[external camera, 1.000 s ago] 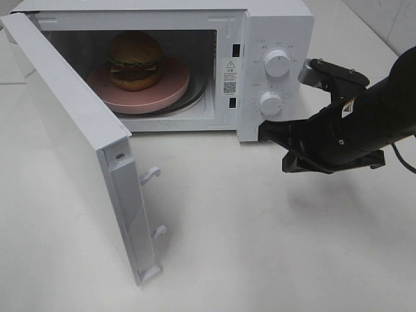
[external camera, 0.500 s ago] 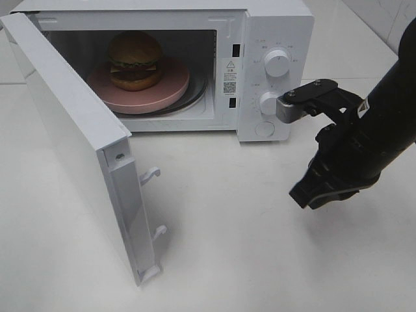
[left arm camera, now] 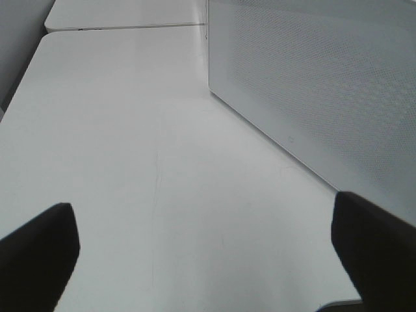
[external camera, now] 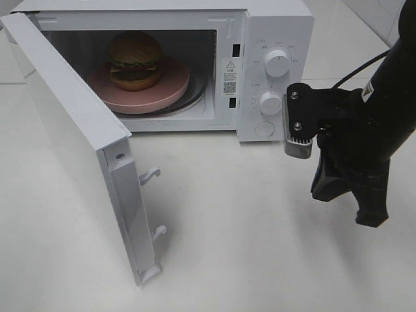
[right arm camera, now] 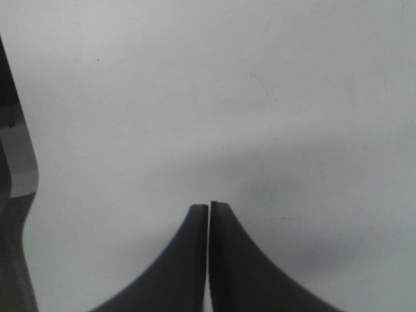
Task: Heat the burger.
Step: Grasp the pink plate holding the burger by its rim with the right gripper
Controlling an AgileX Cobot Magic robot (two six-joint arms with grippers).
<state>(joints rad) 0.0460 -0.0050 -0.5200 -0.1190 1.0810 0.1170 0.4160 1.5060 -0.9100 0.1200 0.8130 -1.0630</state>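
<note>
Burger [external camera: 134, 60]: unmoved, on the pink plate [external camera: 170, 91] inside the open microwave [external camera: 279, 26].
Right gripper [right arm camera: 208, 207]: pressed together; it has swung off the control panel and now points down at the table [external camera: 227, 247].
Left gripper [left arm camera: 208, 260]: spread wide, empty, near a perforated white panel [left arm camera: 312, 84].

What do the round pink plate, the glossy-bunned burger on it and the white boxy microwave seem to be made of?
Round pink plate: matte, thick-edged; likely plastic, possibly ceramic. Burger: uniform sheen on the bun and tidy layers suggest a plastic model, though real food can't be ruled out. White microwave: smooth painted sheet metal by its crisp flat panels; its knobs look like plastic.
</note>
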